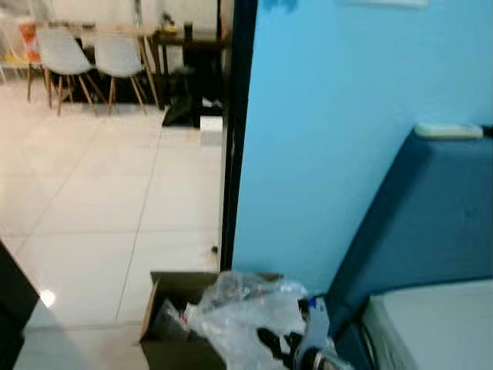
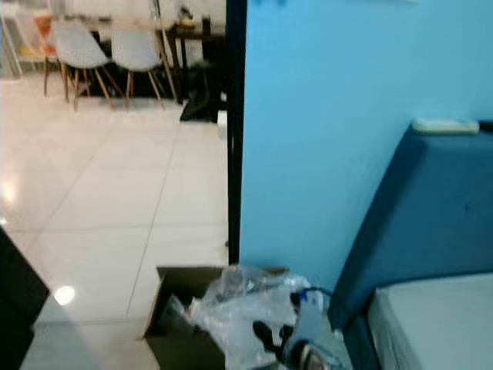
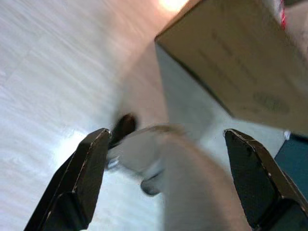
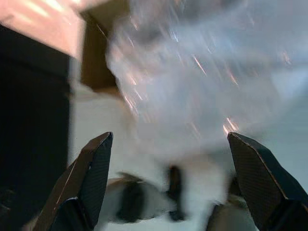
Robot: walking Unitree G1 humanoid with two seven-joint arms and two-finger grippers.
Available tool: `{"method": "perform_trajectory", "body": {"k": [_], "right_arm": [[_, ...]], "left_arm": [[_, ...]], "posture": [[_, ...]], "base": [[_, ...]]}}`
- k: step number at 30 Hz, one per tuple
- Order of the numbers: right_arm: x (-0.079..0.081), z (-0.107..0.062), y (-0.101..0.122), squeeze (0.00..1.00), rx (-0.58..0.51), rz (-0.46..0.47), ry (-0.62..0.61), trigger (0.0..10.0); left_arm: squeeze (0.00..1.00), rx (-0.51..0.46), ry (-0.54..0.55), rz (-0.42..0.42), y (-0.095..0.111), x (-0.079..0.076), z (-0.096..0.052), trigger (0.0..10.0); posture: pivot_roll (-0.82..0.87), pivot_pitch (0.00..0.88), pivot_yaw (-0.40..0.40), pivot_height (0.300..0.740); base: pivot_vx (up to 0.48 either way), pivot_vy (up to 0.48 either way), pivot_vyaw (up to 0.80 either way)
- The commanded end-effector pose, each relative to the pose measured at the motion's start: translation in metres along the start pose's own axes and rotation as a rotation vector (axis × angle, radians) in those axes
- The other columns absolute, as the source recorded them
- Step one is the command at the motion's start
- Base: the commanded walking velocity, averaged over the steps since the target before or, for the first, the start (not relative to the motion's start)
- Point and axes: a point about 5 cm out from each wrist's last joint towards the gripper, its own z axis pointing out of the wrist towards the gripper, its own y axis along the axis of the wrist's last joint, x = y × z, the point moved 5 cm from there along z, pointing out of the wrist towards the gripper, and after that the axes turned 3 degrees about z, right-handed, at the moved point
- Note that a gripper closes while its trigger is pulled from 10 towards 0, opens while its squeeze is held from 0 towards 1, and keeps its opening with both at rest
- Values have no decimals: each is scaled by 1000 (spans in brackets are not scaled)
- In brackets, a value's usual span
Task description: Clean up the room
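Note:
An open brown cardboard box (image 1: 173, 308) stands on the tiled floor at the foot of the blue wall. A crumpled clear plastic bag (image 1: 239, 308) lies over its right side. My right arm (image 1: 314, 339) reaches down beside the bag, black fingers against the plastic. In the right wrist view the right gripper (image 4: 171, 163) is open, with the blurred bag (image 4: 202, 82) and a box flap (image 4: 94, 57) just beyond its fingers (image 4: 86, 178). In the left wrist view the left gripper (image 3: 166, 159) is open over the floor, beside the box's side (image 3: 240, 62), holding nothing.
A black door frame (image 1: 235, 131) edges the blue wall (image 1: 331, 116). A blue headboard (image 1: 431, 216) and white mattress (image 1: 439, 324) stand at the right. White chairs (image 1: 65, 50) and a table stand far across the tiled floor (image 1: 100, 200). A dark object (image 1: 11, 308) sits at near left.

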Motion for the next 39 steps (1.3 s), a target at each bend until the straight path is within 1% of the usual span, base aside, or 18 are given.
{"method": "perform_trajectory", "body": {"k": [1, 2, 4, 5, 6, 7, 8, 10, 13, 16, 17, 19, 24, 29, 33, 36, 37, 39], "right_arm": [[-10, -3, -15, 0, 69, -47, -65, 10000], [-22, -7, -23, 0, 109, -90, -148, 10000], [-42, -16, -35, 0, 166, -131, -267, 10000], [-42, -16, -35, 0, 166, -131, -267, 10000], [-52, -22, -44, 0, 201, -144, -321, 10000], [-54, -25, -49, 0, 218, -149, -331, 10000], [-54, -25, -49, 0, 218, -149, -331, 10000], [-56, -28, -57, 0, 258, -195, -338, 10000], [-58, -30, -62, 0, 277, -202, -345, 10000], [-64, -36, -74, 0, 336, -249, -384, 10000], [-64, -36, -74, 0, 336, -249, -384, 10000], [-66, -37, -76, 0, 355, -281, -395, 10000], [-66, -38, -77, 0, 365, -305, -403, 10000], [-68, -38, -78, 0, 368, -308, -412, 10000], [-74, -42, -77, 0, 364, -294, -439, 10000], [-80, -45, -72, 0, 338, -265, -470, 10000], [-80, -45, -72, 0, 338, -265, -470, 10000], [-83, -46, -68, 0, 316, -235, -500, 10000]], "left_arm": [[0, 19, -15, 18, -4, -5, 1, 10000], [0, 23, -17, 23, -5, -6, 1, 10000], [0, 29, -21, 30, -7, -7, 1, 10000], [0, 29, -21, 30, -7, -7, 1, 10000], [0, 33, -26, 35, -8, -9, 1, 10000], [0, 35, -29, 37, -8, -10, 1, 10000], [0, 35, -29, 37, -8, -10, 1, 10000], [0, 37, -33, 40, -8, -12, 2, 10000], [0, 39, -37, 44, -8, -14, 2, 10000], [0, 41, -59, 59, -7, -23, 5, 10000], [0, 41, -59, 59, -7, -23, 5, 10000], [0, 41, -66, 64, -7, -26, 5, 10000], [0, 46, -72, 76, -7, -28, 6, 10000], [0, 50, -75, 83, -8, -28, 6, 10000], [0, 64, -87, 93, -13, -33, 6, 10000], [0, 84, -108, 119, -17, -42, 7, 10000], [0, 84, -108, 119, -17, -42, 7, 10000], [0, 106, -129, 170, -18, -49, 8, 10000]], "posture": [[118, 0, -116, 735], [119, 0, -118, 735], [119, 0, -120, 735], [119, 0, -120, 735], [118, 0, -120, 735], [118, 0, -120, 735], [118, 0, -120, 735], [117, 0, -119, 735], [115, 0, -119, 735], [112, 0, -116, 735], [112, 0, -116, 735], [107, 0, -113, 735], [95, 0, -107, 735], [91, 0, -107, 735], [67, 0, -87, 735], [24, 0, -46, 735], [24, 0, -46, 735], [-2, 0, -36, 735]], "base": [[-364, 0, 0], [-364, 0, 0], [-366, 0, 0], [-364, 0, 0], [-360, 0, 0], [-364, 0, 0], [-364, 0, 0], [-360, 0, -666], [-363, 0, -775], [-364, 0, -769], [-368, 0, -769], [-364, 0, -769], [-362, 0, -769], [-364, 0, -769], [-364, 0, -769], [-363, 0, -769], [-364, 0, -769], [-364, 0, -769]]}}
